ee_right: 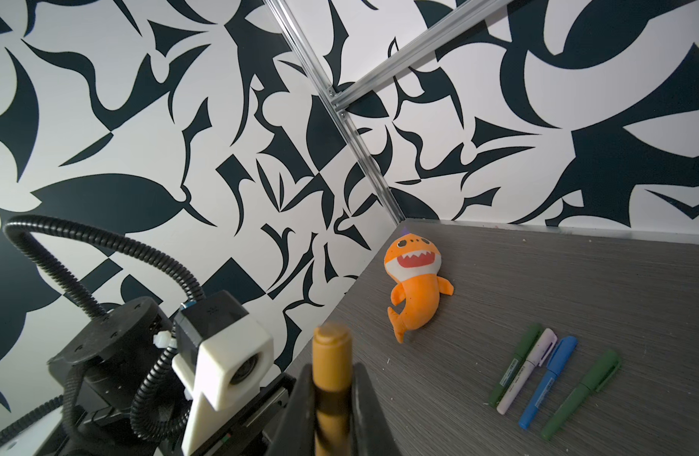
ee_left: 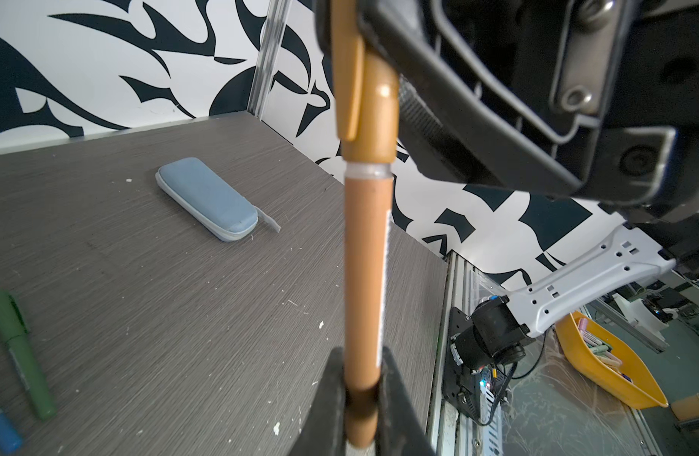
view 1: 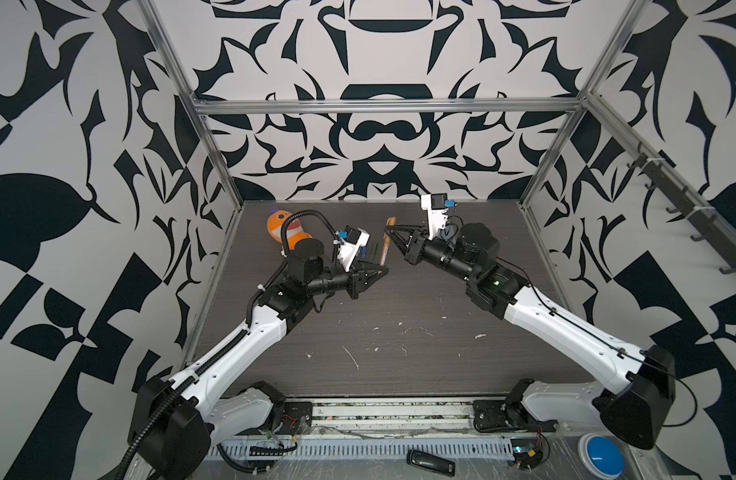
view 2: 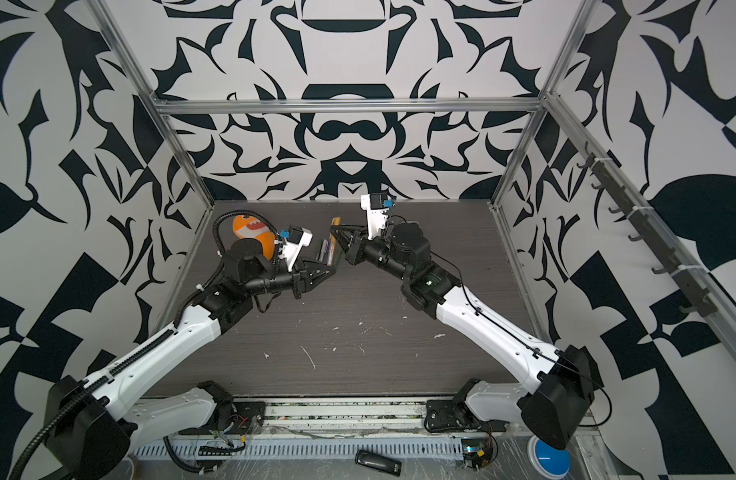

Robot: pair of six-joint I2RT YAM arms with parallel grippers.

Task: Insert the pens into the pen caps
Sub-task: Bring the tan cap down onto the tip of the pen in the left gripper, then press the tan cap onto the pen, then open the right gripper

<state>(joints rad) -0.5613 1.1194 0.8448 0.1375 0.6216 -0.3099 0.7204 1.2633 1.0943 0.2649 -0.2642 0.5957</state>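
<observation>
Both are clenched, the left tool [ee_left: 361,379] on the barrel of the orange-brown pen [ee_left: 365,256] and the right tool [ee_right: 332,385] on its cap [ee_right: 332,343], held above the desk [ee_left: 142,276] near the middle of both top views, and with a pale ring showing at the joint, a crooked push could jam it.
</observation>
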